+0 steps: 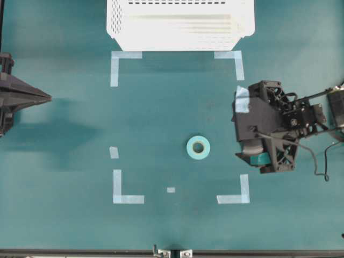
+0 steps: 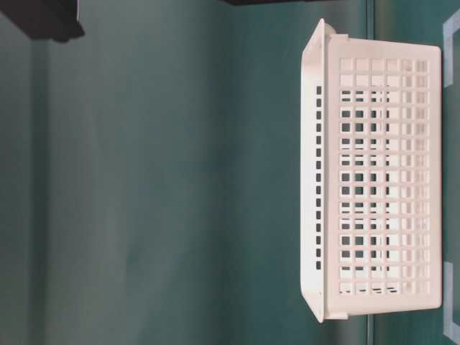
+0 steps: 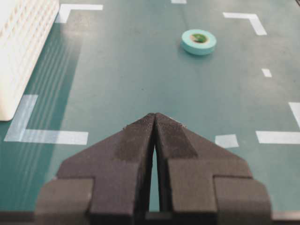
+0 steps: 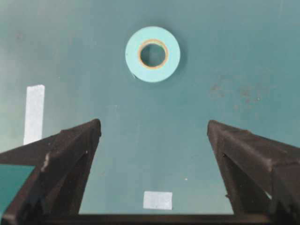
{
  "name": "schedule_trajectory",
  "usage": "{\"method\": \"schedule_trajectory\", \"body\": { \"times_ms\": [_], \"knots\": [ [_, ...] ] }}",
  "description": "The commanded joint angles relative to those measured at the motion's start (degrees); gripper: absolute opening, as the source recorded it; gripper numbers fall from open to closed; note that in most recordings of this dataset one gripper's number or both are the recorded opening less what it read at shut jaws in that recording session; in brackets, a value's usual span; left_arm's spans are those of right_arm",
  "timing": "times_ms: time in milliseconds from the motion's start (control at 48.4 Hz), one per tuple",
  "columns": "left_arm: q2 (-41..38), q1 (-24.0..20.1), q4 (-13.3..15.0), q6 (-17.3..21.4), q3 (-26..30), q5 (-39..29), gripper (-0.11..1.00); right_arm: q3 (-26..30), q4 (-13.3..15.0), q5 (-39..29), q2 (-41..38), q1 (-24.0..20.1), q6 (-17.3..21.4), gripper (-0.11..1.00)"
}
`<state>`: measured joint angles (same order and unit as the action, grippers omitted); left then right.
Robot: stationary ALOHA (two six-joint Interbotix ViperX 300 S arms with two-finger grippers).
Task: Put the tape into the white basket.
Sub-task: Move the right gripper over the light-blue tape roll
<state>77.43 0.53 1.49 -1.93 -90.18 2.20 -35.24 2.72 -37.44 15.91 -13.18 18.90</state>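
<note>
Teal-green ring-shaped roll of tape with a tan-edged hollow core is lying flat on the dark green table, inside the rectangle marked by the pale-blue tape corner marks, toward its lower right in the overhead view. Nothing is touching the roll. Large white rectangular plastic basket with slotted walls is sitting at the top edge of the overhead view, just beyond the two upper corner marks and well apart from the roll; the table-level view is showing its perforated side wall, interior not visible there. Right gripper is hovering to the right of the roll in the overhead view, black fingers spread wide, nothing between them; the wrist view is putting the roll ahead of the fingertips, roughly centred on the gap, not yet between them. A small pale-blue tape patch is lying on the table under the gripper. Left gripper is sitting at the far left edge of the overhead view, well apart from the roll, fingers pressed together with only a thin slit between them, gripping nothing; its wrist camera is seeing the roll far ahead and the basket wall on its left.
</note>
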Motion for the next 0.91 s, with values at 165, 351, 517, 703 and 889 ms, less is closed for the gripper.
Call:
{"method": "schedule_trajectory", "body": {
  "times_ms": [165,351,517,703,889],
  "knots": [
    [-0.4,0.2,0.1,0.1,0.2,1.3,-0.11,4.5,0.2,-1.4,-2.7,-0.2,0.3,0.97],
    [-0.4,0.2,0.1,0.1,0.2,1.3,-0.11,7.1,0.2,-1.8,-6.3,-0.2,0.3,0.97],
    [-0.4,0.2,0.1,0.1,0.1,1.3,-0.11,9.1,0.2,-1.8,-8.9,-0.2,0.4,0.97],
    [-0.4,0.2,0.1,0.0,0.1,1.4,-0.11,11.2,0.2,-1.8,-11.1,-0.2,1.7,0.97],
    [-0.4,0.2,0.1,0.0,0.1,1.3,-0.11,12.2,0.2,-1.8,-12.6,-0.1,5.5,0.97]
  ]
}}
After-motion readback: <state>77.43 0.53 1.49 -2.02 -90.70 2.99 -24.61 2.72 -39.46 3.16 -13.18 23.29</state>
